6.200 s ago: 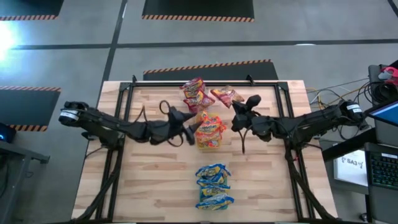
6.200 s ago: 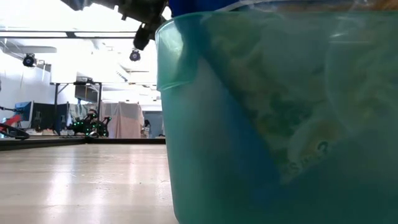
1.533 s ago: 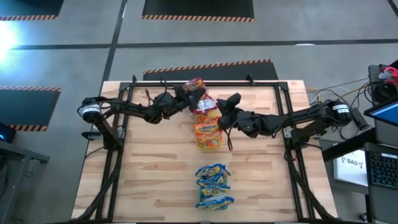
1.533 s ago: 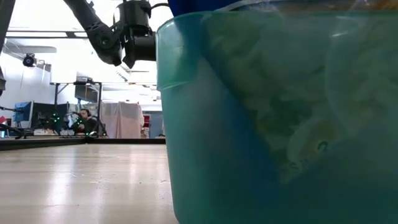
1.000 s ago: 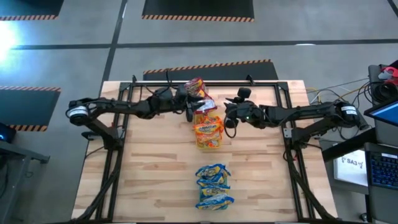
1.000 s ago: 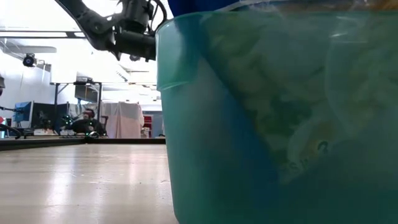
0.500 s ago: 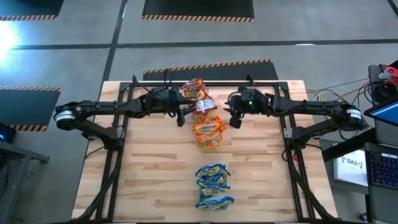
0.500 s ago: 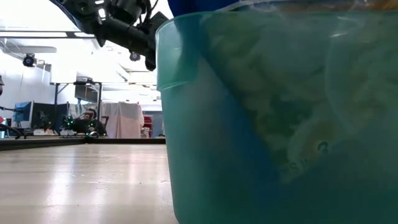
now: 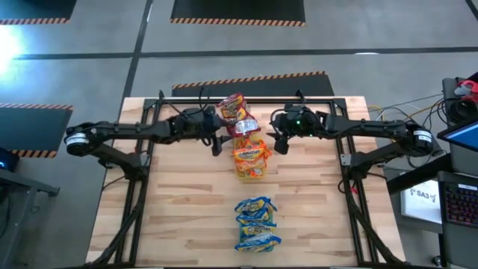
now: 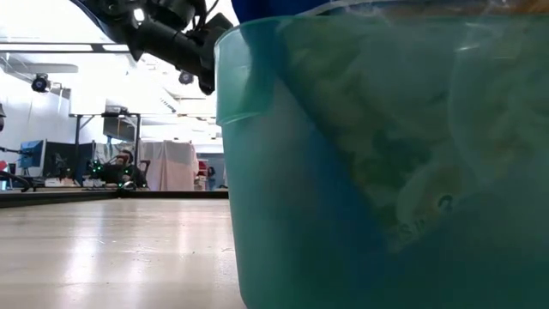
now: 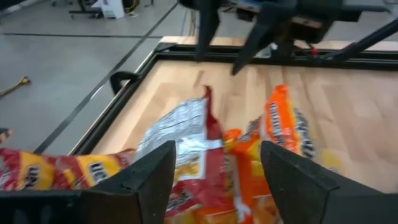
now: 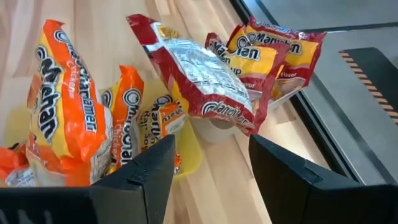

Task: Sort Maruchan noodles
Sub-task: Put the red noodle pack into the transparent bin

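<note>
High view entry, as I read it from the remote desk: three lots of small flat crinkly plastic Maruchan noodle packets run down the middle of the pale wooden slatted table (image 9: 172,194). Red and pink packets (image 9: 234,110) sit at the far edge, orange and yellow packets (image 9: 251,158) lie heaped just below and touching them, and blue and yellow packets (image 9: 257,223) lie well apart at the near end. In the right wrist view one red packet (image 12: 202,74) lies silver back up, tilted across the others, with a clear plastic tray (image 12: 214,129) showing under it and a yellow tray (image 12: 186,146) under the orange heap. I judge these packets light, stiff in the noodle block but loose and slippery in the wrapper, and brittle if squeezed hard; my hold would go across the short width of the block or on a crimped end seam, with modest pressure. My left gripper (image 9: 217,139) hovers just left of the red and orange heaps, fingers (image 11: 149,177) spread apart, nothing between them. My right gripper (image 9: 282,140) hovers just right of the same heaps, fingers (image 12: 140,171) likewise parted and empty. Low view offers a translucent teal tub wall (image 10: 386,163) close to the lens on the right, with the table top, the room and a dark robot arm on the left.
</note>
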`<state>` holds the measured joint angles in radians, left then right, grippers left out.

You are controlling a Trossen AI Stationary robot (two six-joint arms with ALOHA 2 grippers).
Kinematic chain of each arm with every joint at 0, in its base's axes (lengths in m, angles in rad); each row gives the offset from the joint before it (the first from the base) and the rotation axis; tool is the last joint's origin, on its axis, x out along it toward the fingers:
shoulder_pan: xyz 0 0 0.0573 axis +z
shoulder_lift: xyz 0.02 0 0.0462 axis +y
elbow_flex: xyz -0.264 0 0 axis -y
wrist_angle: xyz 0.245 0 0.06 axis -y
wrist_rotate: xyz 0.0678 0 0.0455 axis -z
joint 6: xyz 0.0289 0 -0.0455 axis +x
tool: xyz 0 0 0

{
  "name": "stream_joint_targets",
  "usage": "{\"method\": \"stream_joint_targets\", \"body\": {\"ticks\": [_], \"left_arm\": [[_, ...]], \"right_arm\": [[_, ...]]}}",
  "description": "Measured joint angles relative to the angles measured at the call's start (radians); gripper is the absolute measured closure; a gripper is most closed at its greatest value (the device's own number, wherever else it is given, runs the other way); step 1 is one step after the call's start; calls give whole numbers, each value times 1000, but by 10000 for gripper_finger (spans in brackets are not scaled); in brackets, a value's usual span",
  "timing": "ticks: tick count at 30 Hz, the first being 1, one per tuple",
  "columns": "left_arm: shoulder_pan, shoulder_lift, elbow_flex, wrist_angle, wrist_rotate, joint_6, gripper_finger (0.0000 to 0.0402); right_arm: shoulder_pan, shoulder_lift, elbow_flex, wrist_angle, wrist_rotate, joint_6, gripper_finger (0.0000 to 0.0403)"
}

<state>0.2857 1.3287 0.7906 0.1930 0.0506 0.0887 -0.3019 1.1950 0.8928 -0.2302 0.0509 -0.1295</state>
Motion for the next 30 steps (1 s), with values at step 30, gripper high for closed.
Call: {"method": "stream_joint_targets", "body": {"ticks": [30], "left_arm": [[-151,232,149,-43,-436,115,168]], "right_arm": [[2,183,-1,202,-7,63,207]]}}
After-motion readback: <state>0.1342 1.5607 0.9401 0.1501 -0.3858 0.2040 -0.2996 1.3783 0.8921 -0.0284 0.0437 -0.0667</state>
